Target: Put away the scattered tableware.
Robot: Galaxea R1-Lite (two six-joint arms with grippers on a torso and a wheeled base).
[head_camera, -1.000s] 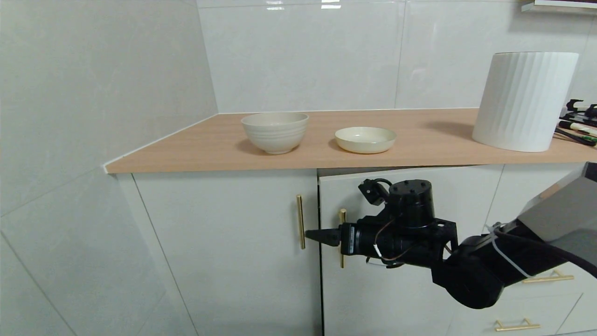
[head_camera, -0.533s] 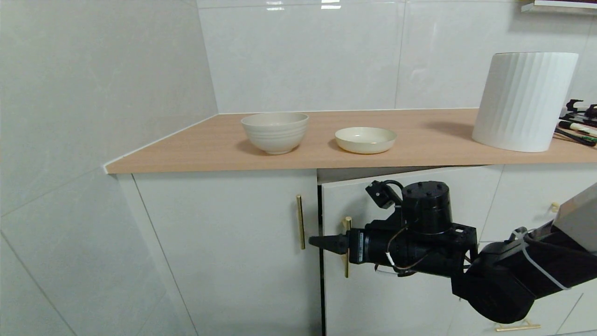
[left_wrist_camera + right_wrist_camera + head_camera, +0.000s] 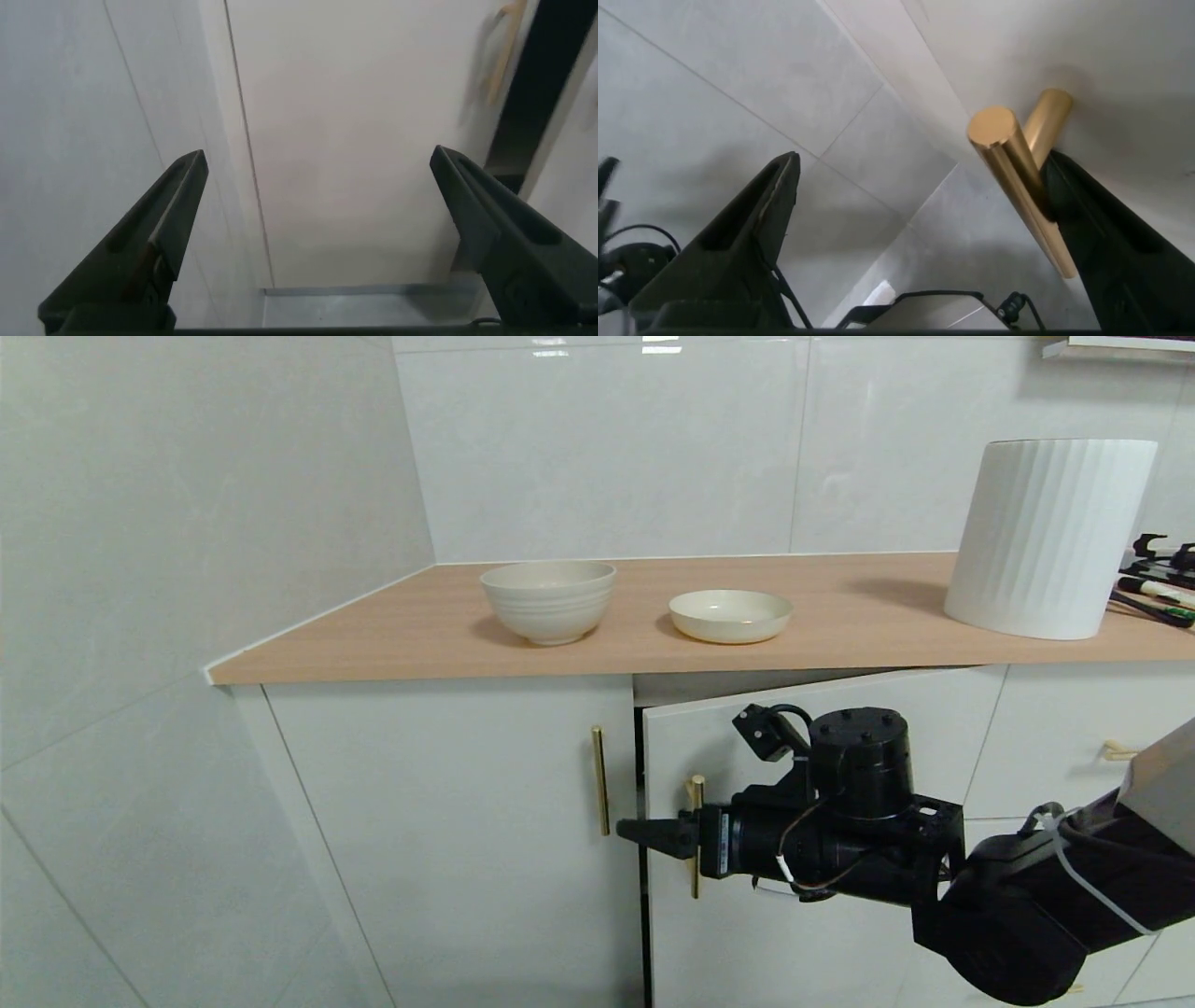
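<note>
A cream ribbed bowl [image 3: 548, 600] and a shallow cream dish [image 3: 730, 614] stand side by side on the wooden countertop [image 3: 840, 607]. Below them, my right gripper [image 3: 653, 833] is at the gold handle [image 3: 695, 835] of the right cabinet door [image 3: 709, 737], which is ajar. In the right wrist view its fingers [image 3: 738, 252] stand wide apart, and the handle [image 3: 1022, 177] lies against the inside of one of them. My left gripper [image 3: 318, 233] is open with nothing in it, facing the shut left cabinet door [image 3: 355, 140].
A tall white ribbed canister [image 3: 1050, 537] stands at the right of the countertop, with pens [image 3: 1153, 588] beside it. The left door has its own gold handle [image 3: 599, 793]. A tiled wall closes off the left side. Drawers with gold handles sit lower right.
The right cabinet door has swung a little further out. My right gripper has moved right and slightly down along with its handle.
</note>
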